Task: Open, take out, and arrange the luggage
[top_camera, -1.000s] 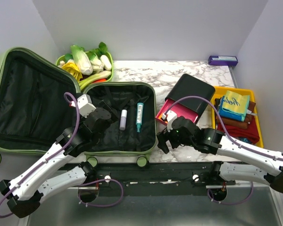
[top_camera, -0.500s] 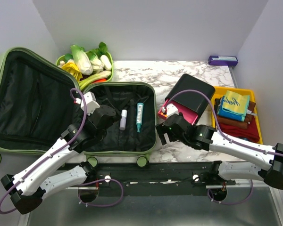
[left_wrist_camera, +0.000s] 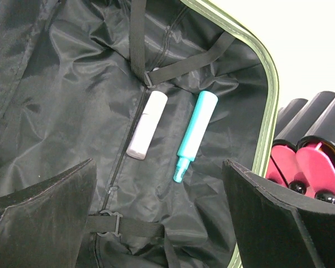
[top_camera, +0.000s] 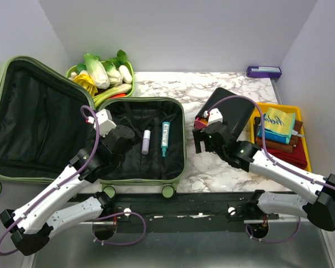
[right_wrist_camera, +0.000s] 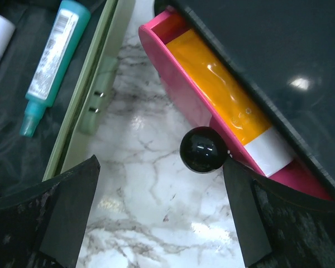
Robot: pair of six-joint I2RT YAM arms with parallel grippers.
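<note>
Evidently to be emptied, the luggage (top_camera: 44, 123) lies open at nine o'clock, the left claw (left_wrist_camera: 158, 167) gaping empty above its white tube (left_wrist_camera: 147, 125) and teal bottle (left_wrist_camera: 194, 131), while the right claw (right_wrist_camera: 161, 167), also spread wide, faces the knob (right_wrist_camera: 204, 149) of the black box (right_wrist_camera: 257, 44) at three o'clock.

No text is legible with certainty. Cursive lettering is noted on the blue-and-yellow cloth (top_camera: 277, 124) in the yellow tray (top_camera: 305, 139), but it cannot be made out. Fine print is seen on the white label of the teal tube (right_wrist_camera: 49, 61) in the luggage (right_wrist_camera: 89, 84); it is too small to read.
</note>
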